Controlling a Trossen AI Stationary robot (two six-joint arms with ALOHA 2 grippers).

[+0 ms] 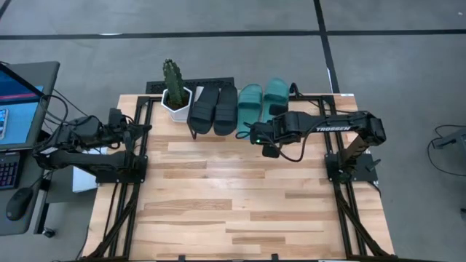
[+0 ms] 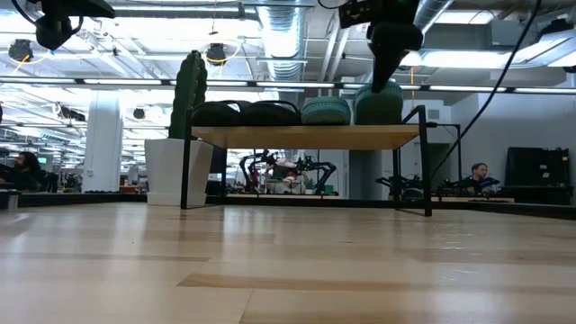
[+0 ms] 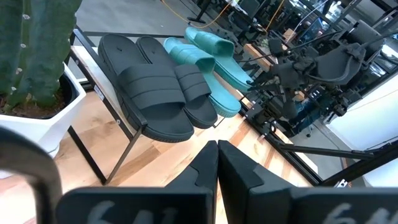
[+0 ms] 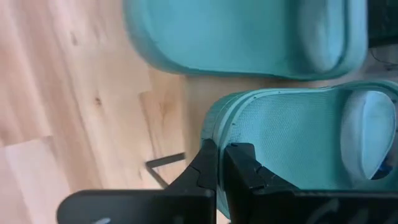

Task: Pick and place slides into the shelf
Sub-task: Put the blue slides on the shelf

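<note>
On the shelf point(image 2: 306, 137) at the table's far side, two black slides point(image 1: 212, 109) and two teal slides point(image 1: 250, 109) lie side by side, soles toward the tilted board. My right gripper point(image 4: 221, 163) is shut and slants down, holding the near heel end of the right-hand teal slide point(image 4: 298, 143); the low view shows it at that slide point(image 2: 378, 101). My left gripper point(image 3: 217, 155) is shut, held up at the table's left edge, pointing toward the shelf with nothing in it. My right gripper's shut fingertips stand at the heel rim point(image 4: 214, 127) of the right-hand teal slide, coming at it slanting from above and the near side. They hold it by the rim. The slide's heel is raised off the shelf board.
A cactus in a white pot point(image 1: 175, 93) stands just left of the shelf. A laptop point(image 1: 18, 102) and a mouse point(image 1: 18, 204) are off the table's left side. Bare wood tabletop point(image 1: 233, 204) stretches from the shelf to the near edge.
</note>
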